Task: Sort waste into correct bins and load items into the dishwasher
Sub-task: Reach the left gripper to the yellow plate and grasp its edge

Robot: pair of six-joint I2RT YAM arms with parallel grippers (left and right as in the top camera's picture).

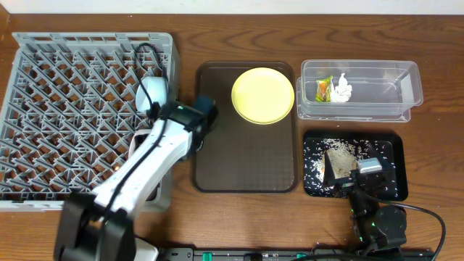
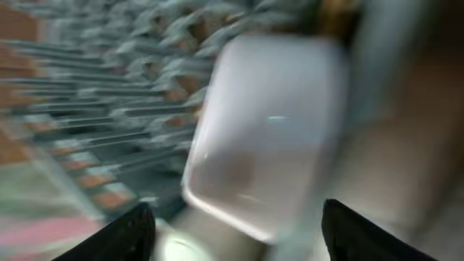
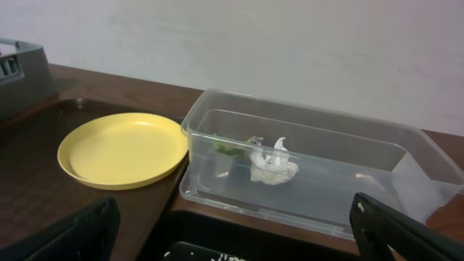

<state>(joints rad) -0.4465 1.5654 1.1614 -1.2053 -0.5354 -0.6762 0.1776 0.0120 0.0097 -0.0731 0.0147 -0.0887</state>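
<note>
The left wrist view is badly blurred. The light-blue bowl [image 2: 268, 130] shows only as a pale smear at the right edge of the grey dish rack [image 1: 72, 109], and the left gripper [image 2: 235, 232] has its dark fingers spread wide, clamping nothing. The right gripper [image 3: 243, 232] hangs unclenched over the black tray [image 1: 395, 156], its tips in view at the lower left and right. The tissue [image 1: 341, 90] and wrapper [image 1: 323, 89] lie in the clear tub [image 1: 406, 72], far right.

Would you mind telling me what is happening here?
The left gripper is over the left edge of the brown tray, beside the grey dish rack; its view is too blurred to show a grip. The right gripper hangs open above the black tray of rice crumbs. The wrapper and tissue lie in the clear tub; the yellow plate sits on the brown tray.
</note>
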